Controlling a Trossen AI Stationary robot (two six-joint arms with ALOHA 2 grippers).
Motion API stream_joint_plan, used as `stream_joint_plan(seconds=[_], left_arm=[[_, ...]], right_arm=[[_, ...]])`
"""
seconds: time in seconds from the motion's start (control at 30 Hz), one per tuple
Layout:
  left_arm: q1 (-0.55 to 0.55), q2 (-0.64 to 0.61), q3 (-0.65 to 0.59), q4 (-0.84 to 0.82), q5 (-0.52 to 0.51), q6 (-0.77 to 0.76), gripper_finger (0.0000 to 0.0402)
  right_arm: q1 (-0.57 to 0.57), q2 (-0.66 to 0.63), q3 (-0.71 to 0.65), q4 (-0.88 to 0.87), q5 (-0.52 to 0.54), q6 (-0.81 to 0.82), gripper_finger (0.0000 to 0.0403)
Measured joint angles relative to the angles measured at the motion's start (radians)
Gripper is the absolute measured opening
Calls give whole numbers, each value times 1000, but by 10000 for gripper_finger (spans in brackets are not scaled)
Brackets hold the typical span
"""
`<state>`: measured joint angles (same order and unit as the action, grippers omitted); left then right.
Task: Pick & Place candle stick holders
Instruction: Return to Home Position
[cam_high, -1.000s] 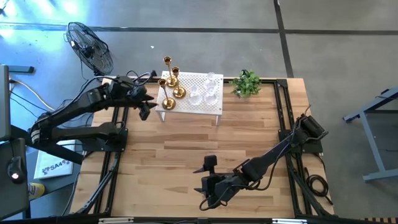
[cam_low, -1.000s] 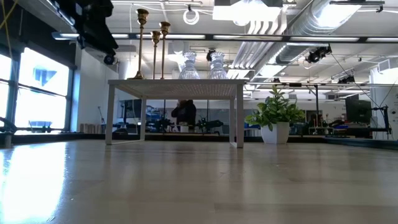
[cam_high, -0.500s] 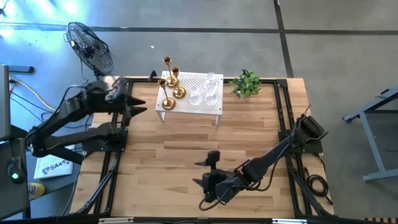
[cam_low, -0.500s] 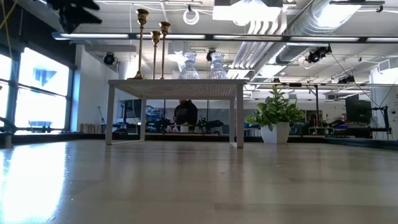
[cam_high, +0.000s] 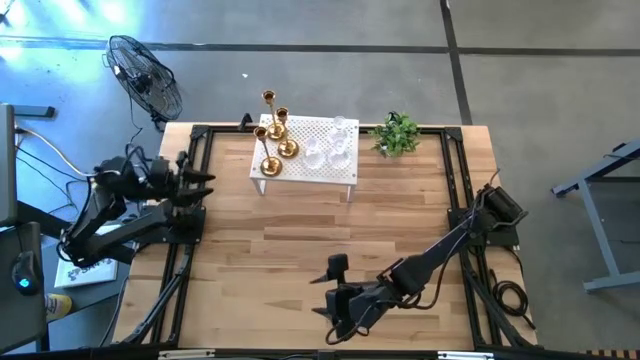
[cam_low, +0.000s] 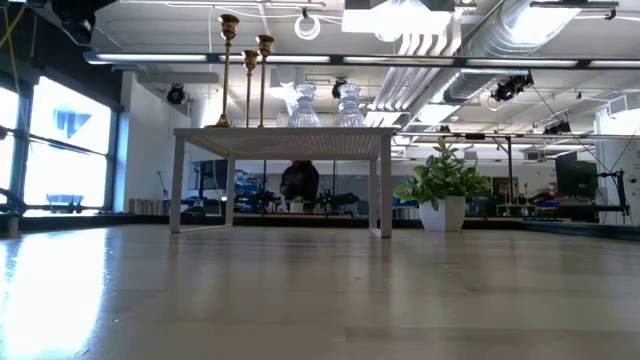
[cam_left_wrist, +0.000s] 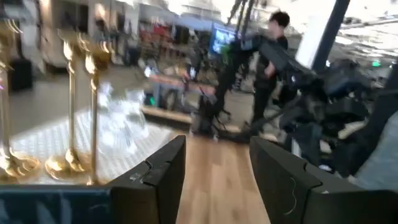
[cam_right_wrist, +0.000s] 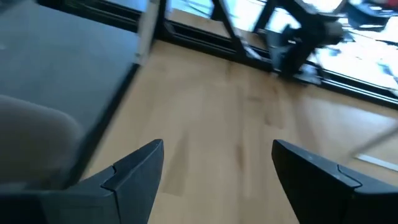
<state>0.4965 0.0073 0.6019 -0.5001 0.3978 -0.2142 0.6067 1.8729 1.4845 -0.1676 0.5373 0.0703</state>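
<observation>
Three gold candle stick holders (cam_high: 275, 135) stand upright on their round bases on the left part of a small white perforated stand (cam_high: 300, 175) at the table's far side. Clear glass holders (cam_high: 330, 148) stand beside them. In the low view the gold ones (cam_low: 248, 75) and the glass ones (cam_low: 325, 105) rise above the stand's top (cam_low: 285, 134). My left gripper (cam_high: 205, 182) is open and empty at the table's left edge, facing the gold holders (cam_left_wrist: 74, 106). My right gripper (cam_high: 325, 292) is open and empty, well above the table's near middle.
A potted plant (cam_high: 398, 133) stands to the right of the stand at the far edge. A fan (cam_high: 145, 75) stands on the floor beyond the far left corner. A person (cam_left_wrist: 273, 43) shows in the room behind. Bare wood lies between the stand and my right gripper.
My left gripper has drawn back from beside the gold holders on the stand toward the table's left edge and has left the low view. The holders stand as before.
</observation>
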Motion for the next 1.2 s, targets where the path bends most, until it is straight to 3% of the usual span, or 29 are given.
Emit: stream_joint_plan(seconds=[0.13, 0.27, 0.33, 0.43, 0.5, 0.67, 0.97, 1.2], left_arm=[[11, 8, -27, 33, -21, 3, 151], [14, 1, -130, 115, -34, 11, 90], [14, 1, -187, 212, -37, 24, 50], [14, 1, -317, 393, -3, -3, 9], [13, 1, -399, 484, 9, -32, 10], [13, -1, -515, 610, -12, -74, 3], [-8, 2, -585, 655, -27, -114, 1], [-134, 2, -587, 677, -114, -101, 0]], right_arm=[[-5, 0, 0, 49, -98, 0, 291], [-6, 0, 0, 79, -145, -32, 291], [-6, 0, 0, 85, -122, -49, 291], [-5, 0, 0, 105, -2, -34, 284], [-6, -1, 0, 120, 61, -8, 272], [-3, -31, -1, 108, 63, -3, 209], [32, -131, -1, 61, 118, -50, 16], [57, -223, -1, -60, 203, -46, 6]])
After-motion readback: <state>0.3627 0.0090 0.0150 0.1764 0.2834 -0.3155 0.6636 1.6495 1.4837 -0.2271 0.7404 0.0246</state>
